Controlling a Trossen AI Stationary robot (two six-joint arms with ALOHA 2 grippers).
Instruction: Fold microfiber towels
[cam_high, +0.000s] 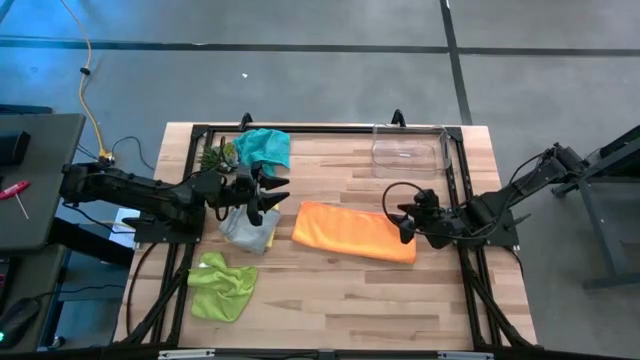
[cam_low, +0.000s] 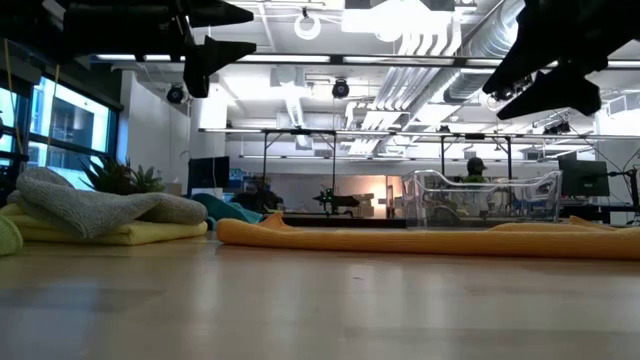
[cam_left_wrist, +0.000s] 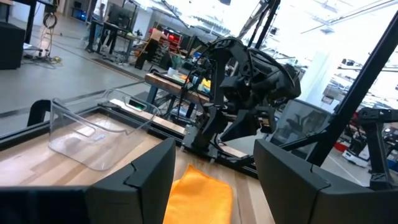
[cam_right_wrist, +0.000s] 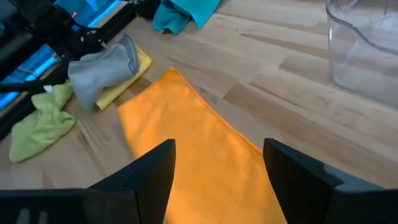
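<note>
With both claws released and empty, orange towel (cam_high: 355, 232) lies long-axis 10-to-4; right claw (cam_high: 403, 226) hovers over its 3 o'clock end, left claw (cam_high: 268, 197) farther off at 9.

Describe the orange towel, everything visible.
The orange towel is a soft, fuzzy-looking cloth lying flat mid-table as a long rectangle, apparently folded over once, slightly skewed to the table edges. Its surface is smooth with a small raised bump at the end nearest the grey towel, from which it lies apart. The right gripper hovers open above its other end; nothing grips it.
</note>
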